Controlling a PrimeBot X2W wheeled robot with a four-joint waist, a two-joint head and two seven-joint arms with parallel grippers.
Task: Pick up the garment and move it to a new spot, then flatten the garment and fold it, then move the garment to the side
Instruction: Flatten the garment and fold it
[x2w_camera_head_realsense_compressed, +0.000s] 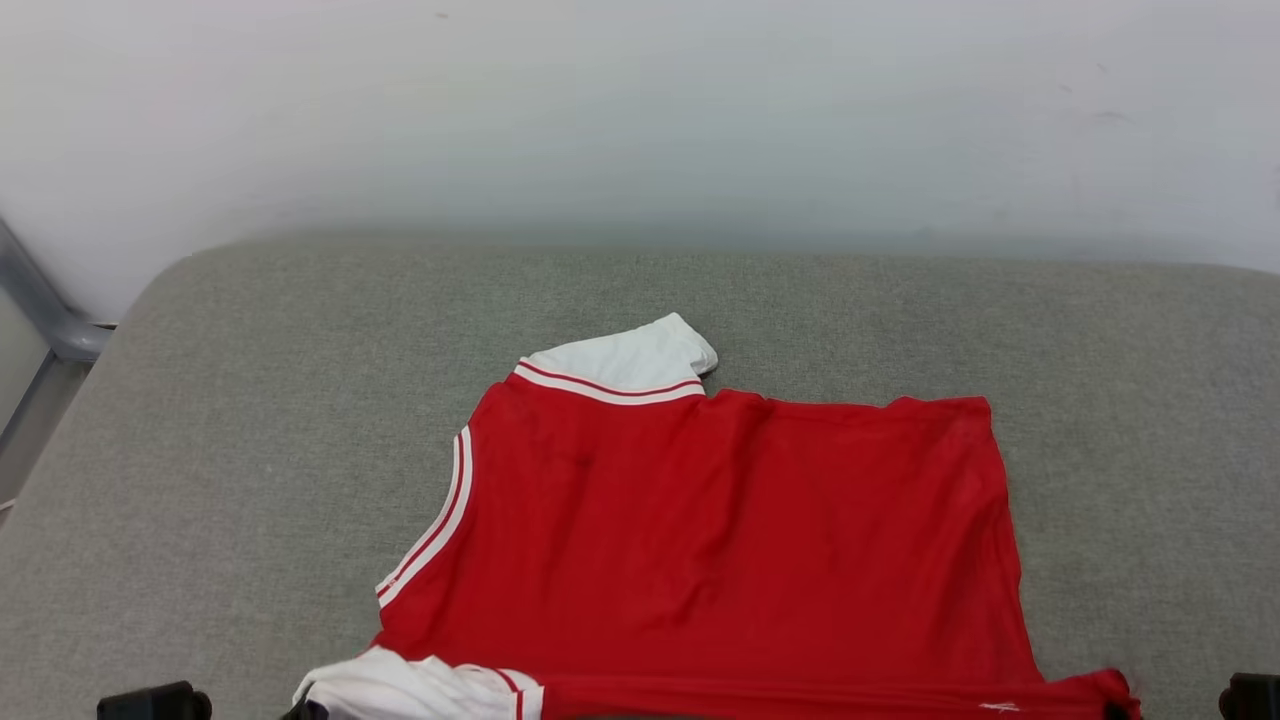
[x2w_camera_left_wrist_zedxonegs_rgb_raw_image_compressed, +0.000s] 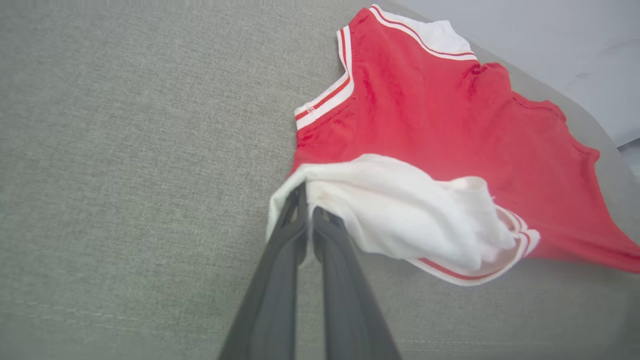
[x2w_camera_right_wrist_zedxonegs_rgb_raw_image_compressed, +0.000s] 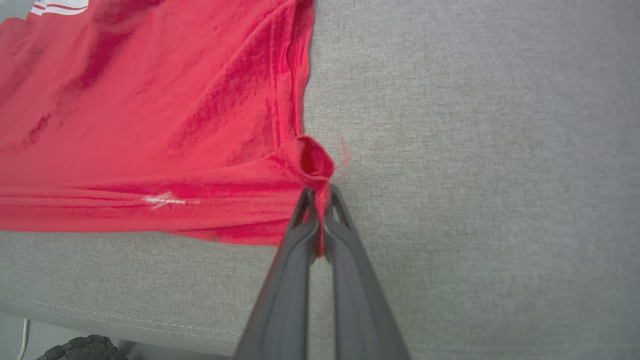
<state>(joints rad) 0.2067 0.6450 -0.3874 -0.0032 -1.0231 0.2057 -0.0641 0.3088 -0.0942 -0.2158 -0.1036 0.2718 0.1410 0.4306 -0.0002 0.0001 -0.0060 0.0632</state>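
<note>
The garment (x2w_camera_head_realsense_compressed: 720, 540), a red shirt with white sleeves and striped trim, lies spread on the grey cushion, plain red side up. One white sleeve (x2w_camera_head_realsense_compressed: 620, 362) sticks out at the far edge. In the left wrist view my left gripper (x2w_camera_left_wrist_zedxonegs_rgb_raw_image_compressed: 309, 200) is shut on the near white sleeve (x2w_camera_left_wrist_zedxonegs_rgb_raw_image_compressed: 400, 210), pinching its bunched edge. In the right wrist view my right gripper (x2w_camera_right_wrist_zedxonegs_rgb_raw_image_compressed: 319, 194) is shut on the red hem corner (x2w_camera_right_wrist_zedxonegs_rgb_raw_image_compressed: 315, 162). In the head view both held corners sit at the bottom edge, the sleeve (x2w_camera_head_realsense_compressed: 420, 690) on the left and the hem corner (x2w_camera_head_realsense_compressed: 1105, 690) on the right.
The grey fabric cushion (x2w_camera_head_realsense_compressed: 250, 420) spreads wide around the shirt, with a white wall behind it. A grey metal frame piece (x2w_camera_head_realsense_compressed: 45, 310) stands at the far left. The cushion's near seam edge (x2w_camera_right_wrist_zedxonegs_rgb_raw_image_compressed: 100, 310) runs below the hem, with a dark wheel below it.
</note>
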